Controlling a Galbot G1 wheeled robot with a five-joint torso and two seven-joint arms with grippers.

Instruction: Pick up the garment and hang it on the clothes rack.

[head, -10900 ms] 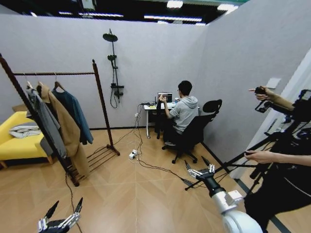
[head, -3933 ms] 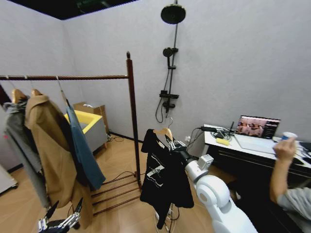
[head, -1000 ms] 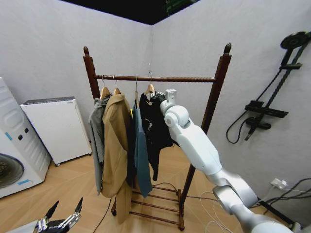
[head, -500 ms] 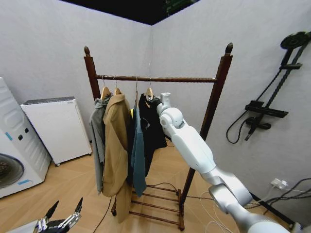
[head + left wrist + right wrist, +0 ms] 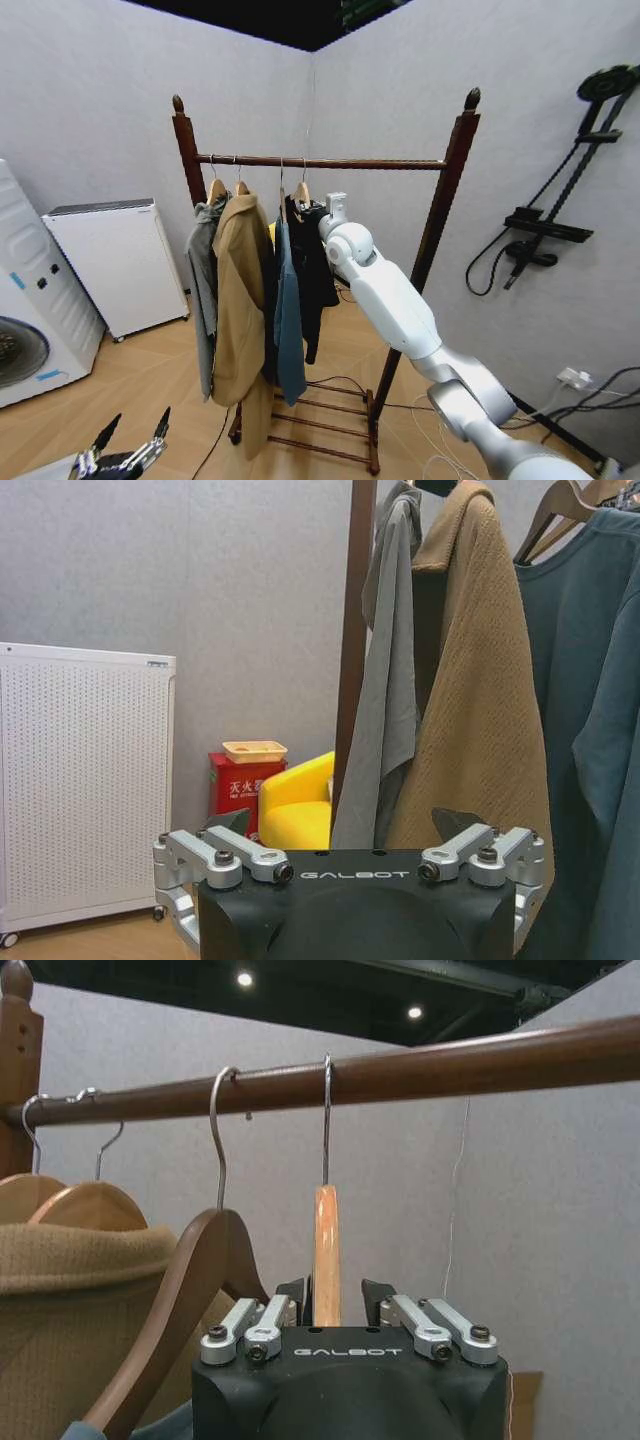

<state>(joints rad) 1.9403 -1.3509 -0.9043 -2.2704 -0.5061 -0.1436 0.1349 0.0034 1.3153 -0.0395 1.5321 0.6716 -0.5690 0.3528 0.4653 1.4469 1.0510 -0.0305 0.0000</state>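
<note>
The left gripper waits low at the robot's left side, its black-tipped fingers spread on nothing. Farther off, the white right arm reaches up to the tall dark reddish-brown wooden clothes rack, where the right gripper has its fingers set either side of the light wooden hanger; whether they press it cannot be told. The black long-sleeved jacket hangs from the rail, beside a teal-blue pullover and a long tan coat.
</note>
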